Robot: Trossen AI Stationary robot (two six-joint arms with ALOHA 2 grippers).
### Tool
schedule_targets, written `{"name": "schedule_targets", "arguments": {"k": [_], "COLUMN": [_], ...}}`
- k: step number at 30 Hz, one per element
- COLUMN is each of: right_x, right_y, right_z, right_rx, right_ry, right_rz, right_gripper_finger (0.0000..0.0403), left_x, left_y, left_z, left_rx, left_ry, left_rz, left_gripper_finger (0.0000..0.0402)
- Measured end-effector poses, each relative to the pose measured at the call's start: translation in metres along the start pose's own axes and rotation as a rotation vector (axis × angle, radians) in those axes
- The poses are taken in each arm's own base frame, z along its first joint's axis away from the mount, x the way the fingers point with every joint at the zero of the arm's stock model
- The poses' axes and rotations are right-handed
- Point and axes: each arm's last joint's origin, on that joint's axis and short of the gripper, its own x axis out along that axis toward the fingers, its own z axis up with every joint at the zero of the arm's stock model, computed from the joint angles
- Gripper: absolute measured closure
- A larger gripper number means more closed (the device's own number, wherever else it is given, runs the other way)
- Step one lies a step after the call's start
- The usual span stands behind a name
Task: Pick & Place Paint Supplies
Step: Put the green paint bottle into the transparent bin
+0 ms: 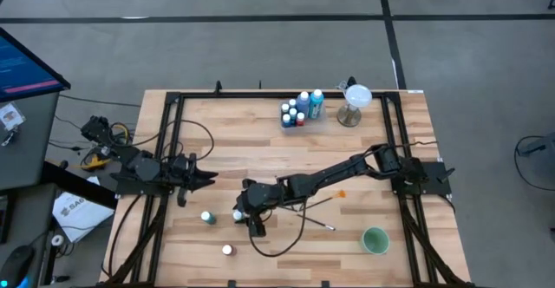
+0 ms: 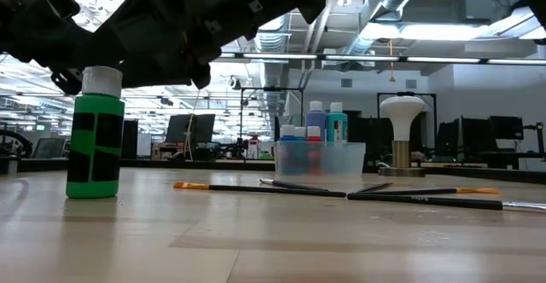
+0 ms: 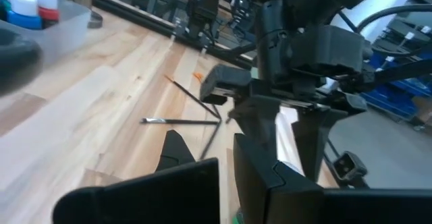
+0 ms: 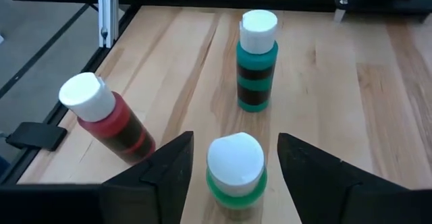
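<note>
A green white-capped paint bottle stands upright on the table, left of middle near the front; it also shows in the low view. My right gripper is open, one finger on either side of its cap, not touching. A teal bottle and a red bottle stand just beyond it. More bottles stand in a clear tub at the back. Thin brushes lie under my right arm. My left gripper is open and empty at the left.
A white-topped stemmed stand is at the back right beside the tub. A round green cup is at the front right. A black cable loops over the table near my right arm. Bare wood lies in the middle.
</note>
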Motion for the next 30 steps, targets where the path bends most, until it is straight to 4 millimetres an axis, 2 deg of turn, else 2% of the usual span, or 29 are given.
{"name": "schedule_targets", "arguments": {"k": [12, 23, 30], "right_x": [0.0047, 0.0043, -0.0004], "right_y": [-0.0008, -0.0045, -0.0078], "right_z": [-0.0055, -0.0052, 0.0009], "right_rx": [-0.042, -0.045, 0.018], "right_ry": [0.012, 0.014, -0.007], "right_rz": [-0.002, -0.010, -0.015], "right_gripper_finger": [0.0218, 0.0293, 0.0295], "left_x": [0.0000, 0.0001, 0.0001], "left_y": [0.0017, 0.0016, 0.0014], "left_z": [0.0008, 0.0010, 0.0011], "left_rx": [-0.006, -0.013, -0.015], "left_ry": [-0.032, -0.036, -0.038], "left_rz": [0.058, 0.056, 0.054], "left_gripper_finger": [0.0400, 0.0400, 0.0400]}}
